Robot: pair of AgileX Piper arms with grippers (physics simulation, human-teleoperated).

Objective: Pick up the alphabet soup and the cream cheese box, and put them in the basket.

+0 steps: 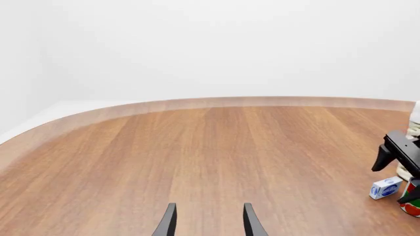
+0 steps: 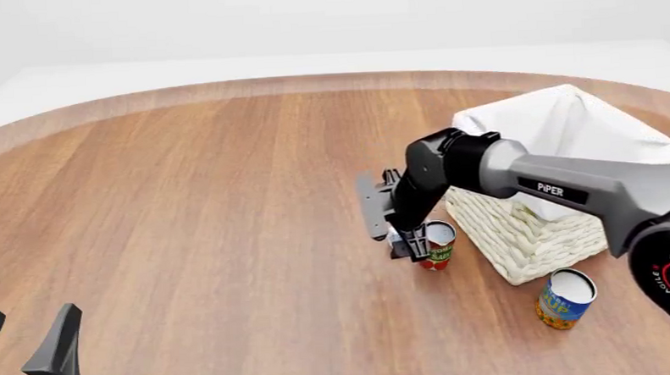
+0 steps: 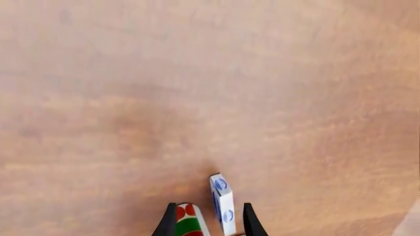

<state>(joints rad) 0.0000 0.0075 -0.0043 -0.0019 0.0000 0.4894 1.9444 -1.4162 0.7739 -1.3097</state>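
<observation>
The right gripper (image 3: 207, 227) hangs over the box (image 3: 223, 204), open, but its fingers also straddle the red can (image 3: 189, 223). A clean grasp would need the fingers on the box alone, probably after shifting off that can. The soup (image 2: 565, 298) stands by the basket (image 2: 537, 229), whose inside looks empty. The left gripper (image 1: 208, 223) idles open.

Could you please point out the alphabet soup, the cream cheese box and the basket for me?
alphabet soup (image 2: 564, 300): front view, on its blue label.
cream cheese box (image 3: 223, 204): right wrist view, on its narrow side, between the fingers.
basket (image 2: 529, 230): front view, on its woven front wall.
</observation>
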